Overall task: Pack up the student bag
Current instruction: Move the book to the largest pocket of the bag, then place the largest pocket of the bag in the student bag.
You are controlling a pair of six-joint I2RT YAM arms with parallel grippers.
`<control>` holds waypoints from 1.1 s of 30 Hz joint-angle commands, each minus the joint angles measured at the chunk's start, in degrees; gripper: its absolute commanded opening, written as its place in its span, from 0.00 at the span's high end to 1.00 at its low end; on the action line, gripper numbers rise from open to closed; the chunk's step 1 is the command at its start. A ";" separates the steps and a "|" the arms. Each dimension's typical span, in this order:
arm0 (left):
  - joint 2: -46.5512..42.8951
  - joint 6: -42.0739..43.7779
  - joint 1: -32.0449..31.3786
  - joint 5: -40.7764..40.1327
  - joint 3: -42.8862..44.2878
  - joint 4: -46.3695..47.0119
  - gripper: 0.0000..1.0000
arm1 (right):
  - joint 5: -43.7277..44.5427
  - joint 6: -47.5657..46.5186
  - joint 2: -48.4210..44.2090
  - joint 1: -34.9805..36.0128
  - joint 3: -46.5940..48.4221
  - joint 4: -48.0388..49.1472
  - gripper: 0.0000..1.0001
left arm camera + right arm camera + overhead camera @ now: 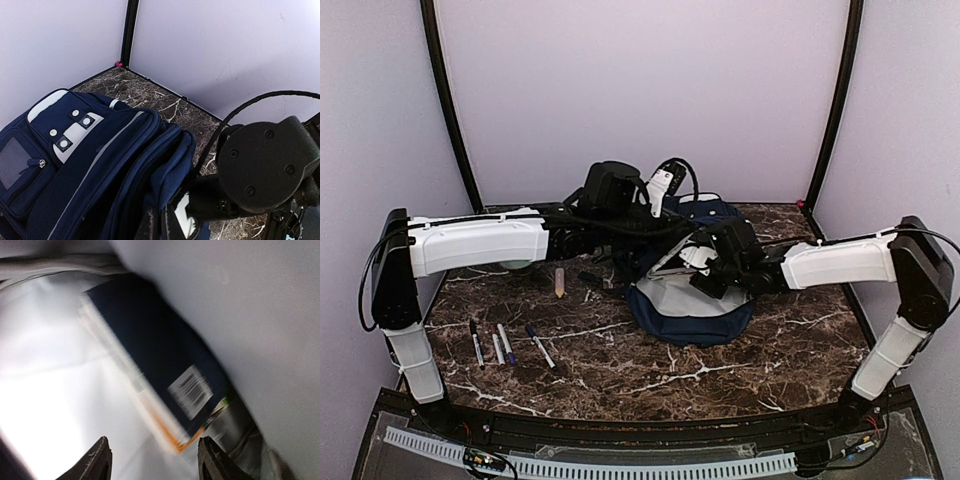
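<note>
The student bag (692, 322) lay right of centre on the marble table (620, 385), its mouth turned toward the front edge of the table and its pale lining showing; the left gripper (665, 195) was at the bag's rear upper edge with its jaws closed, apparently pinching the rim fabric to keep the mouth up, its fingertips visible at the fabric in its own wrist view; the right gripper (157, 462) was inside the opening, jaws open and holding nothing, its fingers (102, 460) bracketing bare lining; ahead of them a dark blue book (165, 365) lay tilted against the inner wall, blurred, apart from both fingers

The bag looked soft and floppy: woven cloth that would sag, fold and close its own mouth once released; it was probably light for its bulk, and heavier wherever contents settled; the fabric seemed rough enough to pinch without slipping, and nothing about it looked fragile; the best holds were likely the stiffer seams, meaning the zip-edged rim, the trimmed edge or a strap, since a pinch in mid-panel would only gather loose cloth; one arm probably had to hold the rim while the other loaded

Several pens (500, 345) and a small tube (560, 280) lay on the table to the left, well apart from the bag
</note>
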 commanded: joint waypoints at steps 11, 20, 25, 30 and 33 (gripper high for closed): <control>-3.74 2.08 0.34 -1.86 0.68 1.33 1.00 | -28.15 -0.45 -19.96 -0.12 -6.23 -36.50 0.39; -0.29 2.78 0.34 3.29 -4.31 3.71 1.00 | -36.08 -1.49 -21.53 -19.69 -4.51 -43.50 0.37; 4.10 2.59 0.34 9.22 -5.72 4.78 1.00 | -40.66 -3.28 -18.27 -32.84 -0.89 -49.65 0.37; 8.33 2.56 0.25 16.85 -4.86 3.83 0.85 | -41.96 2.55 -12.63 -38.89 5.32 -45.91 0.37; 7.51 6.96 0.16 19.05 -4.84 1.91 0.57 | -37.03 6.88 -10.05 -39.53 5.75 -39.19 0.36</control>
